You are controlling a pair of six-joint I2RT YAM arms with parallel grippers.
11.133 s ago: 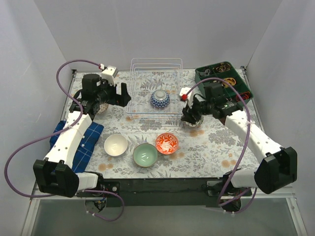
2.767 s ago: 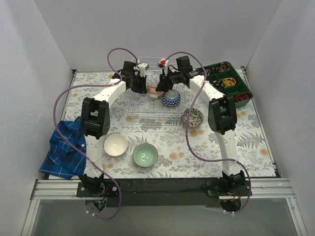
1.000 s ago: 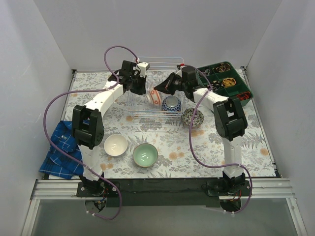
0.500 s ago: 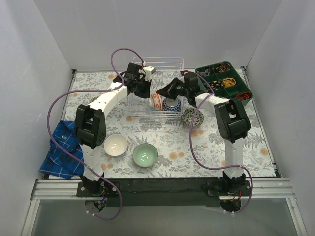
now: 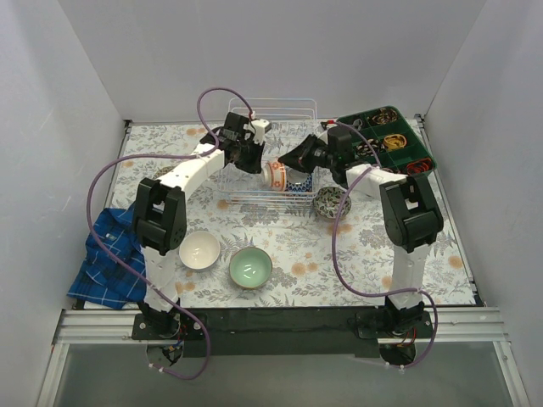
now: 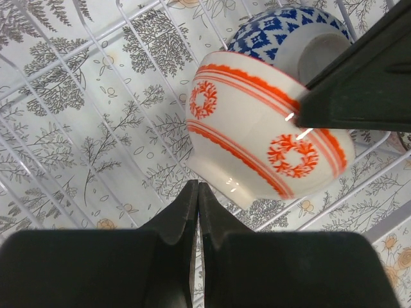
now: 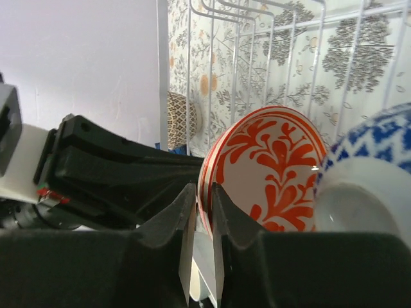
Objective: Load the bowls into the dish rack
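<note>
The orange-red patterned bowl [image 5: 273, 175] [image 6: 257, 138] [image 7: 270, 167] stands on edge in the pale wire dish rack [image 5: 254, 197], right against the blue-and-white bowl [image 5: 296, 180] [image 6: 282, 29]. My right gripper [image 5: 286, 161] [image 7: 198, 189] straddles the orange bowl's rim, jaws a little apart. The left gripper [image 5: 255, 166] [image 6: 198, 186] is shut and empty, its tips at that bowl's outer wall. On the table lie a dark grey bowl [image 5: 331, 202], a white bowl [image 5: 199, 250] and a mint green bowl [image 5: 251, 266].
A dark green compartmented tray [image 5: 407, 138] of small items sits at the back right. A blue checked cloth [image 5: 106, 259] lies at the left edge. Both arms reach over the rack, purple cables looping above. A brown-patterned bowl [image 7: 182, 120] shows beyond the rack.
The orange bowl has come down and to the right into the rack beside the blue-and-white bowl. The right jaws have parted slightly on its rim. The left gripper followed it rightward.
</note>
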